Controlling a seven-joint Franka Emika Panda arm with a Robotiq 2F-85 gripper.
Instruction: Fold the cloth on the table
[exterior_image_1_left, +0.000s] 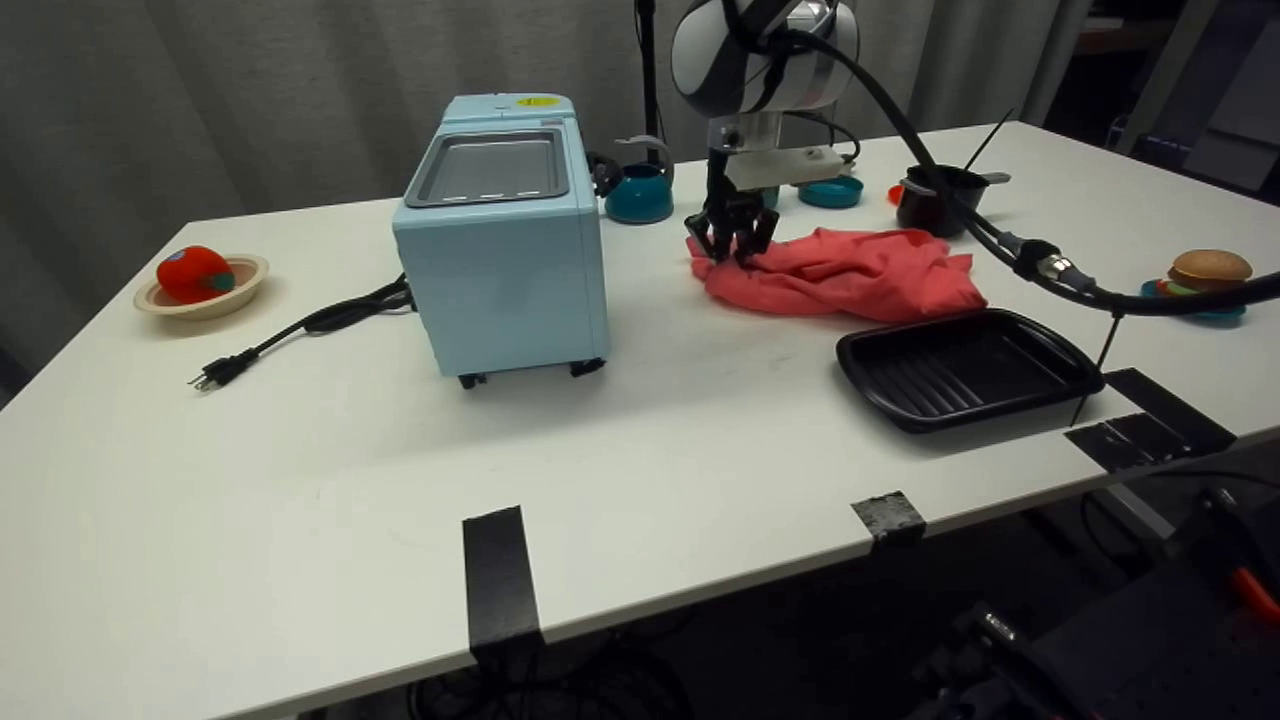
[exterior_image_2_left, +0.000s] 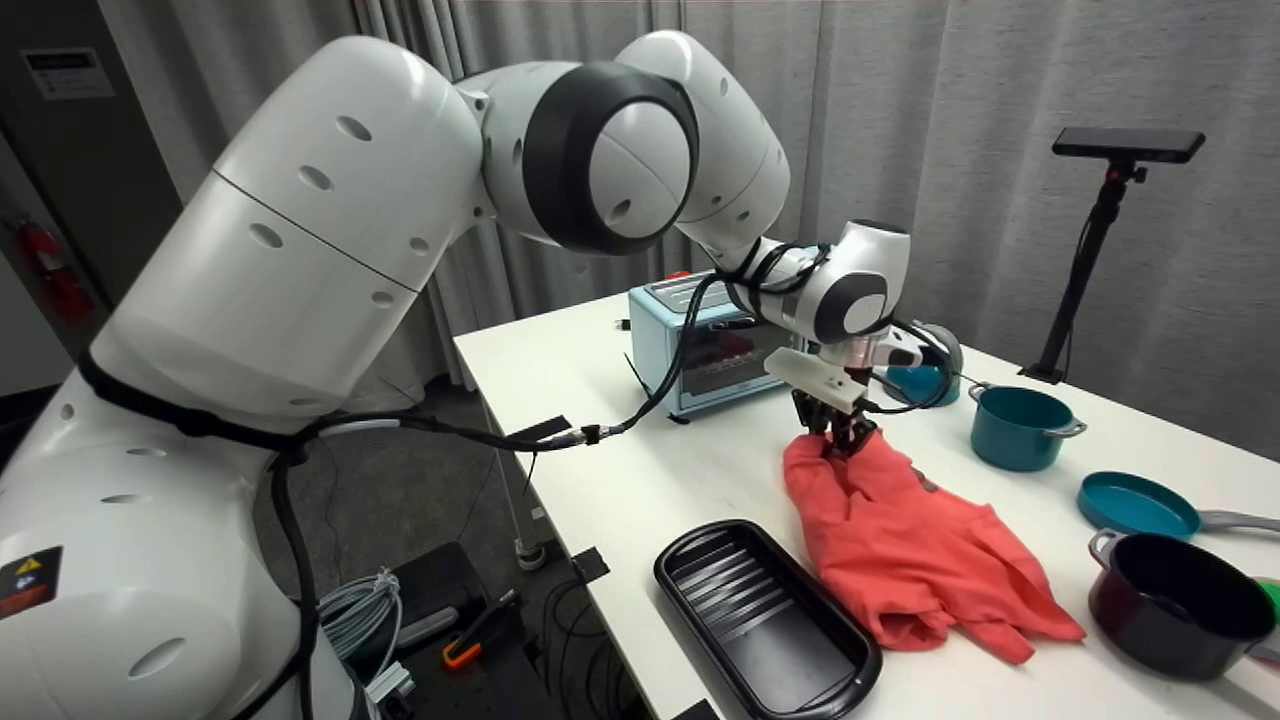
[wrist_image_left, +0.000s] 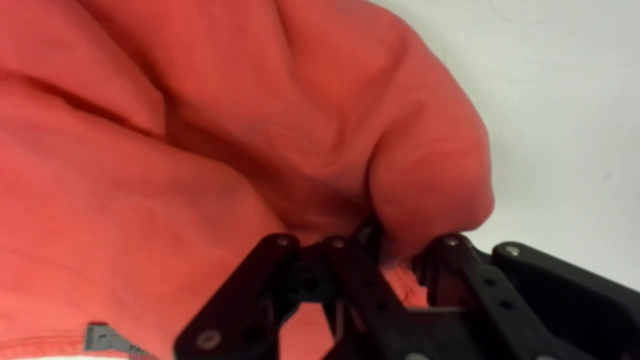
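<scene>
A red cloth (exterior_image_1_left: 850, 275) lies bunched and wrinkled on the white table (exterior_image_1_left: 330, 480). It spreads toward the dark pot in an exterior view (exterior_image_2_left: 930, 570) and fills most of the wrist view (wrist_image_left: 150, 200). A small grey tag (wrist_image_left: 112, 340) shows near its edge. My gripper (exterior_image_1_left: 735, 250) points down at the cloth's end nearest the blue oven; it also shows in an exterior view (exterior_image_2_left: 838, 445). In the wrist view, the gripper's fingers (wrist_image_left: 395, 252) are close together with a bunched fold of cloth between them. The fingertips are partly hidden in the cloth.
A black tray (exterior_image_2_left: 770, 620) stands close beside the cloth. A light blue toaster oven (exterior_image_1_left: 500, 270) stands near the gripper. A teal kettle (exterior_image_2_left: 920, 375), a teal pot (exterior_image_2_left: 1020, 425), a teal pan (exterior_image_2_left: 1135, 503) and a dark pot (exterior_image_2_left: 1175, 600) stand along the far side.
</scene>
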